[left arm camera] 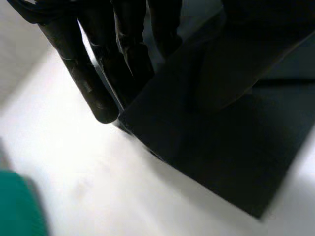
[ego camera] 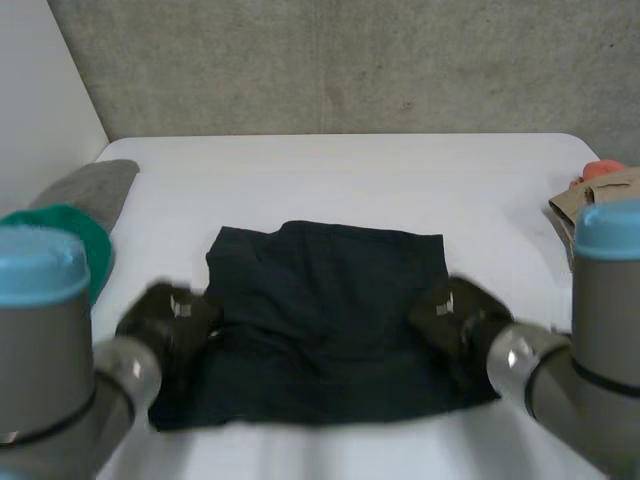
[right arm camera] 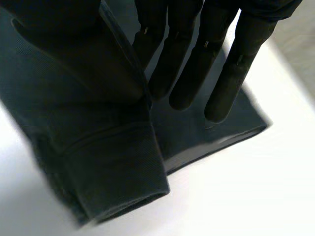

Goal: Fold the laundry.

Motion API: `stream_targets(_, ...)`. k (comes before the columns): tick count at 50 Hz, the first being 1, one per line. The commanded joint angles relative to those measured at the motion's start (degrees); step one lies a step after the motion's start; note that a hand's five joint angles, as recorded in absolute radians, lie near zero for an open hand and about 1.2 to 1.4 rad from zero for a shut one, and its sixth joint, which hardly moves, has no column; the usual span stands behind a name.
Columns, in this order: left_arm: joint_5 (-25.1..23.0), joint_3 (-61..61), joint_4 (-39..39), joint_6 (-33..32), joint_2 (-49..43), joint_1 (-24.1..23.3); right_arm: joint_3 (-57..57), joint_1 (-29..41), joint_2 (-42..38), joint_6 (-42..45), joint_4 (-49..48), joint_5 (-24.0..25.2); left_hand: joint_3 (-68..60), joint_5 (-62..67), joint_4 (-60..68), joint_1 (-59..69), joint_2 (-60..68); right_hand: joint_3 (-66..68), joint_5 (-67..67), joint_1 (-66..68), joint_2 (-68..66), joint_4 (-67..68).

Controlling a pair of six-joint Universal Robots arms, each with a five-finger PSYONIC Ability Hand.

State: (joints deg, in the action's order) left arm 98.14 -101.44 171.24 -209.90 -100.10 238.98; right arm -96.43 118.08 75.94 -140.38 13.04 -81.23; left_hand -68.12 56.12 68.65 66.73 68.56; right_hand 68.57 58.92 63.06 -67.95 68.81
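A white table [ego camera: 350, 170] seen from above. At its left edge lie a grey cloth [ego camera: 95, 190] and, nearer the front, a green cloth [ego camera: 85, 235] – both well apart from the work.

The left hand [ego camera: 170, 318] sits at the left side edge of a dark shirt [ego camera: 330, 300]. Its fingers [left arm camera: 93, 73] are straight and close together, and a raised fold of the shirt meets them at a corner – it looks pinched against the thumb, which the cloth hides.

The shirt lies mid-table near the front edge, its long axis running left to right between the hands, with a far layer folded over a near one.

The right hand [ego camera: 455, 312] is at the shirt's right side edge. Its fingers [right arm camera: 182, 64] are straight and slightly spread above the lower layer. A cuffed sleeve [right arm camera: 108, 157] hangs just beside them, seemingly nipped at the thumb.

Each hand is nearest its own edge, so the next fold probably needs both moving together.

At the right edge stands a cardboard box [ego camera: 600, 205] with something orange [ego camera: 603, 170] at it; whether the orange thing is inside is unclear.
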Motion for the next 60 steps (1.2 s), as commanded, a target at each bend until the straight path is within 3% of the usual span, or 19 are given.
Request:
stream_targets(1, -2.32, 12.2, 18.74, -0.07, -10.17, 1.49, 8.71, -0.39, -6.94, -4.82, -13.72, -5.07, -11.88, 13.88, 11.35, 13.27, 11.44, 11.43, 11.08, 16.94, -12.05, 11.19)
stream_targets(7, -2.69, 25.72, 29.58, -3.31, -22.99, 2.8, 17.84, -0.3, -17.65, -4.64, -32.24, -9.82, -11.88, 13.88, 11.35, 13.27, 11.44, 11.43, 11.08, 16.94, -12.05, 11.19)
stream_targets(12, -0.58, 35.77, 29.16, -5.0, -32.42, 2.99, 24.09, -0.21, -26.62, -4.2, -43.87, -10.35, -10.4, 12.4, 9.87, 11.78, 9.96, 10.75, 10.39, 16.25, -11.36, 10.5)
stream_targets(13, -0.49, 37.0, 28.89, -4.74, -33.57, 2.81, 25.23, -0.13, -28.29, -4.12, -45.19, -10.44, -2.06, 4.05, 1.53, 3.44, 1.62, -6.58, -6.93, -1.07, 5.96, -6.82)
stream_targets(14, -0.49, 38.93, 28.72, -4.38, -35.23, 2.29, 27.68, 0.05, -31.27, -3.85, -46.77, -10.79, 30.16, -28.17, -30.7, -28.78, -30.61, -51.72, -52.07, -46.21, 51.1, -51.96)
stream_targets(15, -0.14, 39.56, 28.71, -4.21, -35.68, 1.85, 28.92, 0.14, -32.51, -3.59, -46.96, -11.05, 47.14, -45.14, -47.67, -45.76, -47.58, -58.57, -58.92, -53.06, 57.95, -58.81)
stream_targets(16, 0.04, 39.91, 28.71, -3.68, -35.77, 1.23, 30.06, 0.22, -33.57, -3.33, -46.79, -11.4, 58.12, -56.12, -58.65, -56.73, -58.56, -58.57, -58.92, -53.06, 57.95, -58.81)
stream_targets(20, 0.56, 38.6, 29.06, -2.36, -32.71, -0.53, 31.92, 0.31, -33.5, -4.11, -43.02, -13.43, 58.12, -56.12, -58.65, -56.73, -58.56, -58.57, -58.92, -53.06, 57.95, -58.81)
stream_targets(24, 0.66, 33.25, 30.03, -0.61, -26.38, -1.06, 29.64, -0.04, -27.27, -9.11, -36.96, -14.04, 58.12, -56.12, -58.65, -56.73, -58.56, -58.57, -58.92, -53.06, 57.95, -58.81)
stream_targets(31, -0.84, 18.22, 30.21, 2.21, -15.22, -2.11, 21.82, -2.76, -14.52, -14.75, -15.87, -8.69, 58.12, -56.12, -58.65, -56.73, -58.56, -58.57, -58.92, -53.06, 57.95, -58.81)
stream_targets(35, -3.2, 9.27, 27.94, 3.61, -10.12, -3.43, 14.63, -5.3, -10.03, -16.68, -3.74, -3.6, 58.12, -56.12, -58.65, -56.73, -58.56, -51.85, -52.2, -46.34, 51.23, -52.09)
stream_targets(42, -5.32, 3.27, 23.44, 5.46, -7.39, -4.22, 7.23, -6.54, -10.2, -17.3, -9.24, 0.81, 58.12, -56.12, -58.65, -56.73, -58.56, -44.27, -44.62, -38.76, 43.65, -44.51)
stream_targets(46, -5.06, 2.74, 22.91, 7.39, -7.56, -3.87, 5.47, -6.46, -13.53, -17.21, -18.46, 0.02, 58.12, -56.12, -58.65, -56.73, -58.56, -39.73, -40.08, -34.22, 39.11, -39.97)
stream_targets(53, -4.18, 3.44, 23.18, 10.82, -8.26, -2.47, 6.61, -6.19, -19.07, -17.21, -23.84, -1.56, 58.12, -56.12, -58.65, -56.73, -58.56, -37.55, -37.9, -32.04, 36.93, -37.79)
stream_targets(56, -3.57, 3.79, 23.18, 12.14, -8.53, -2.03, 7.75, -6.45, -20.83, -17.21, -25.43, -3.14, 58.12, -56.12, -58.65, -56.73, -58.56, -19.62, -19.97, -14.11, 19.0, -19.86)
stream_targets(57, -3.13, 3.79, 23.18, 12.58, -8.53, -1.85, 7.93, -6.72, -20.92, -17.04, -26.47, -4.1, 58.12, -56.12, -58.65, -56.73, -58.56, 11.12, 10.77, 16.63, -11.74, 10.88)
stream_targets(60, -2.51, 3.88, 23.18, 13.11, -8.44, -1.68, 7.05, -7.51, -19.79, -17.56, -27.62, -5.17, 58.12, -56.12, -58.65, -56.73, -58.56, 11.43, 11.08, 16.94, -12.05, 11.19)
